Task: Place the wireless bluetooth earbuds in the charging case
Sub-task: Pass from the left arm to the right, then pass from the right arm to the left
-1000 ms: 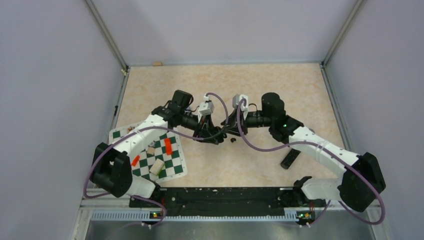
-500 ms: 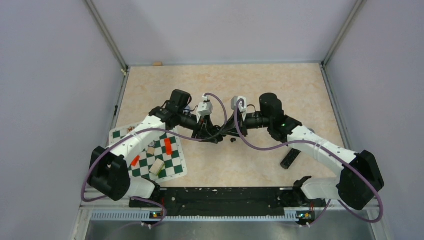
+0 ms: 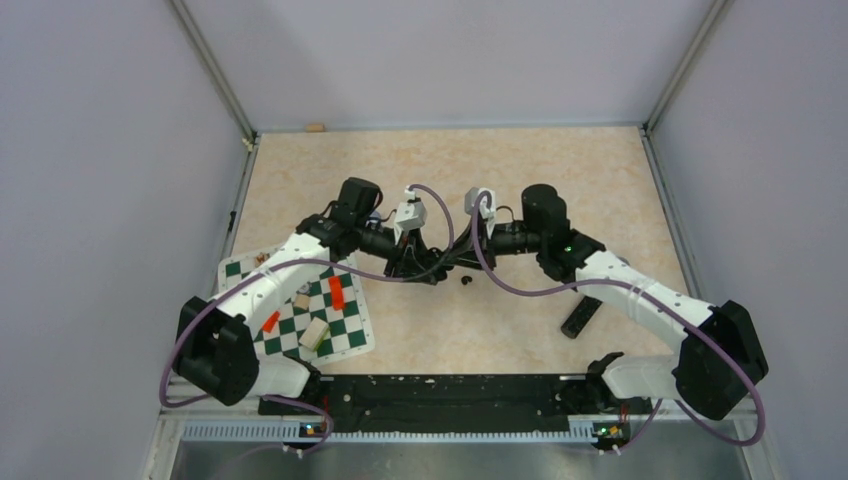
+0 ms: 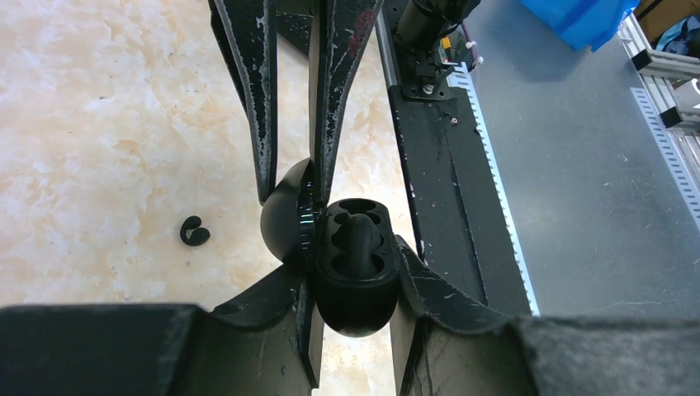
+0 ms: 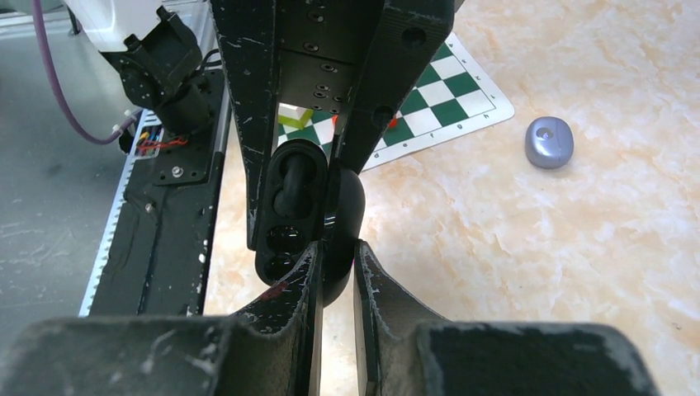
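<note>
1. The left gripper (image 4: 355,276) is clenched on the base of the open black charging case (image 4: 357,301), lifted off the table (image 4: 99,124).
2. One earbud (image 4: 357,235) sits inside.
3. The right gripper (image 5: 336,247) pinches the lid (image 5: 347,206).
4. The other earbud (image 4: 195,232) lies loose on the table.

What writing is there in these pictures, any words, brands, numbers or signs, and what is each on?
Only small letters on the chessboard mat: no word, number, brand or sign can be read in any view.
The chessboard mat: small letters on its border.
The black earbud case: no label showing.
The grey oval pebble-shaped thing: one dark spot, too blurred to read.
</note>
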Robot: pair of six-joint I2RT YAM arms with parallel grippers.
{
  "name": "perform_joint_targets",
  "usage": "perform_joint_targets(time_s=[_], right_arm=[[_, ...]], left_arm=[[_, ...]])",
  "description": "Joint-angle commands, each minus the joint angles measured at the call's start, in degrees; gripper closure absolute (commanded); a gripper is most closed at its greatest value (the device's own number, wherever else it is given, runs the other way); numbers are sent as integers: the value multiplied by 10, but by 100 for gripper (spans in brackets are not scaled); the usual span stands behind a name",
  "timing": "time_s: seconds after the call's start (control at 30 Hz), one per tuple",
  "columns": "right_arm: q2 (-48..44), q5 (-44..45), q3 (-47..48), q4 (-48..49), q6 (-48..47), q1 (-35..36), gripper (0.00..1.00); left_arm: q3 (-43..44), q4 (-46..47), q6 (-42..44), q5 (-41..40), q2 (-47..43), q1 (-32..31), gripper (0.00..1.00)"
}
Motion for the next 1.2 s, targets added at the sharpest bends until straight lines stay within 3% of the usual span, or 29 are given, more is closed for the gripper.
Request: perform_joint_targets(time_s=[0.0,0.07,0.13,0.4,0.57,0.87,1.17], right_arm=[[-16,-29,-1,41,14,0,100],[-23,-19,-1,44,16,0,100],[-31,-8,-1,45,16,-1,100],[-49,3,-7,59,30,-32,100],[-50,21,-13,69,38,-35,100],[-37,78,-18,74,39,-35,100],[-28,98,-23,81,36,-34,100]], left_arm=[[9,39,-23,-9,-13,3,84],[9,39,-24,-10,-12,3,68],[9,39,-25,-11,-12,3,58],[10,26,-10,-2,-12,4,33],[15,30,-18,-6,-12,4,33],[3,105,-104,-31,-25,15,34],[-12,165,-162,-25,-30,24,41]])
